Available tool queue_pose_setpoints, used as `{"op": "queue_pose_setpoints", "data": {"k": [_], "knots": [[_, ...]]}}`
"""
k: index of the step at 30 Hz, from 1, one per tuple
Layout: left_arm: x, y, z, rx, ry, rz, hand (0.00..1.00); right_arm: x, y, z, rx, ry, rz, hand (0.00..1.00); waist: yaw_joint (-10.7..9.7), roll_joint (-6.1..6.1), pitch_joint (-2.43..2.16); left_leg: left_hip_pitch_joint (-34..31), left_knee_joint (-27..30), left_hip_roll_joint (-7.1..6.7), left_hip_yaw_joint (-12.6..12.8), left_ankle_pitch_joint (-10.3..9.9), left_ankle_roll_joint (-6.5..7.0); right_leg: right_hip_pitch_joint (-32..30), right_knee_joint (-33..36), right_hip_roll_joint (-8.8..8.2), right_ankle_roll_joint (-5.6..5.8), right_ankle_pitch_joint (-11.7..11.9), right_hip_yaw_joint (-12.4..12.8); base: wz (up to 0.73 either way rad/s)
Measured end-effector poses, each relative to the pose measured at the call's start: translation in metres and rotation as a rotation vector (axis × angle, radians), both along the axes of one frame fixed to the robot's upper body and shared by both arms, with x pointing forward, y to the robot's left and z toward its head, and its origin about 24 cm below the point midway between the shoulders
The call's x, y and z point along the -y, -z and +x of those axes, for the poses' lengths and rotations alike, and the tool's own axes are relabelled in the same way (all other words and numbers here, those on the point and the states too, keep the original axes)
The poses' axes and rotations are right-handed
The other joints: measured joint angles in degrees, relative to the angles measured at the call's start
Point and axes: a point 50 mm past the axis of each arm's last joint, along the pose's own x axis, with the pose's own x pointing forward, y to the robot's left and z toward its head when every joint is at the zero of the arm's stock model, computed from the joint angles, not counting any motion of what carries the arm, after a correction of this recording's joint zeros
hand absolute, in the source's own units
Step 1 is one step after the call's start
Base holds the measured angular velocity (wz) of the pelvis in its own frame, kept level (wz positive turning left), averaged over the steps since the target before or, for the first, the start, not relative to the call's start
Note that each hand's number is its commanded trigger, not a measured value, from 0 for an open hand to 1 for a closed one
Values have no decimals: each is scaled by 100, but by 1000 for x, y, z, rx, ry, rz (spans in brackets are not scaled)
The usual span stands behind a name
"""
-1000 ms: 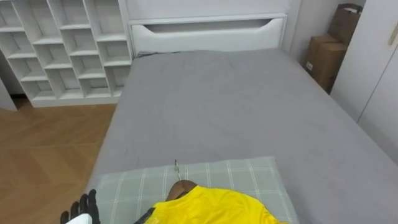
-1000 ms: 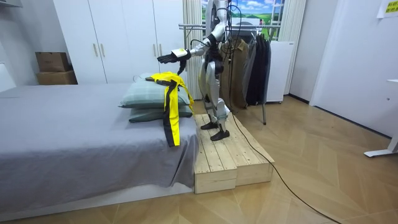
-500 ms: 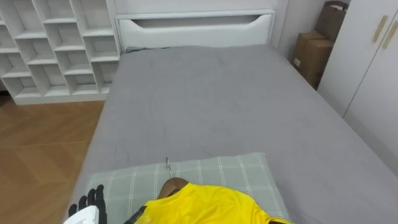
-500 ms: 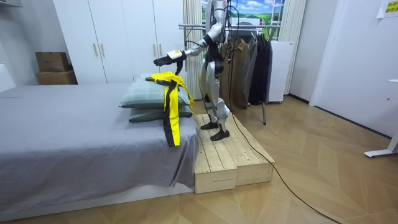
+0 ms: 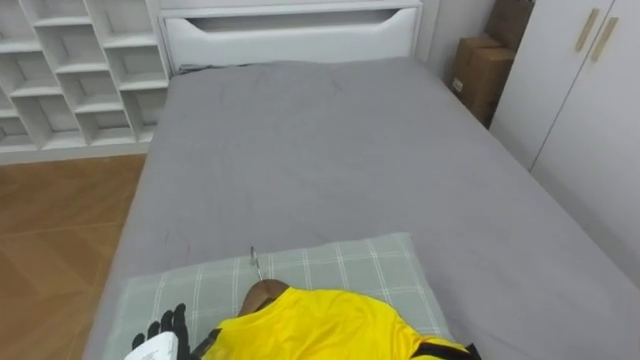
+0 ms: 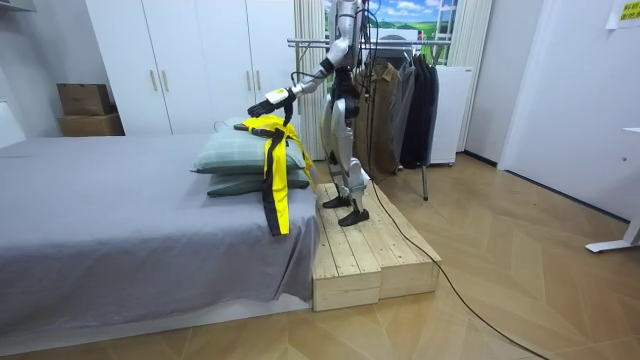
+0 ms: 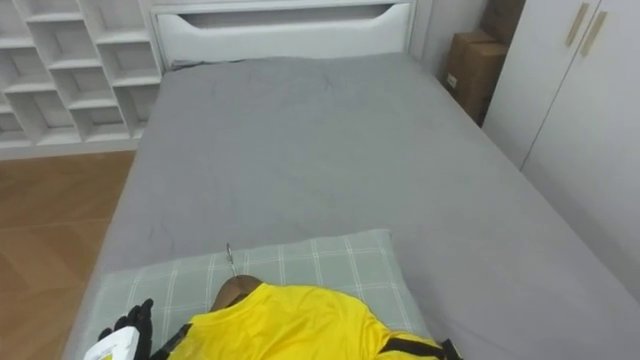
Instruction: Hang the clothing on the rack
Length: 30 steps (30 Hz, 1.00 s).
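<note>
A yellow shirt (image 5: 320, 325) with black trim sits on a wooden hanger (image 5: 263, 294), whose metal hook (image 5: 254, 262) points toward the headboard. In the room view the shirt (image 6: 272, 160) lies on the stacked pillows at the bed's foot end, trailing down past the mattress edge. My left hand (image 5: 163, 333) shows at the lower left, fingers straight, just left of the shirt's collar and apart from it. In the room view that hand (image 6: 268, 97) reaches out just above the shirt. I stand on a wooden platform (image 6: 365, 250) beside the bed.
Under the shirt lies a green checked pillow (image 5: 330, 265) on the grey bed (image 5: 340, 150). White cube shelves (image 5: 60, 70) stand at the left, cardboard boxes (image 5: 480, 70) and white wardrobe doors (image 5: 590, 100) at the right. Behind me a rack of dark clothes (image 6: 400, 100) stands.
The eye view has shifted, so the camera moved. My left hand has come closer to the shirt's collar. In the room view the outstretched arm has dropped slightly toward the shirt.
</note>
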Motion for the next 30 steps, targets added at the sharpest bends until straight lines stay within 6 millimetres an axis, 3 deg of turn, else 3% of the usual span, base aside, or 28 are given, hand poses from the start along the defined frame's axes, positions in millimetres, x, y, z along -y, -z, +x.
{"op": "queue_pose_setpoints", "data": {"k": [5,9,15,21,25,30], "knots": [[1,-3,5,10,4,-3,0,0,1,-10,-22,8,2,0,-34,-111,27,-67,36,-30,30,2,-3,-51,-10,-2,-1,0,14,-2],[-1,-2,6,-8,-13,-30,0,-2,1,-17,-41,5,18,0,-33,-222,-12,-153,63,31,142,1,-3,-147,-14,3,-10,23,25,-11],[-2,3,7,-70,-24,-70,0,-3,1,-23,-57,8,30,0,-135,-202,-6,-185,61,38,163,1,-3,-191,-22,11,-5,82,22,-3],[-3,12,6,-151,-26,-59,0,-2,1,-14,-36,10,27,0,-150,-96,-2,-248,68,39,172,6,6,-244,3,-1,-1,128,6,-4],[-3,14,7,-167,-24,-54,0,-2,0,-1,2,18,14,0,-135,-96,8,-346,90,32,215,15,20,-384,88,1,0,128,34,-2],[-5,9,22,-170,-36,-54,0,-4,-1,20,65,-25,1,0,-143,-136,35,-623,222,31,242,20,30,-609,90,-10,3,130,45,-2]]}}
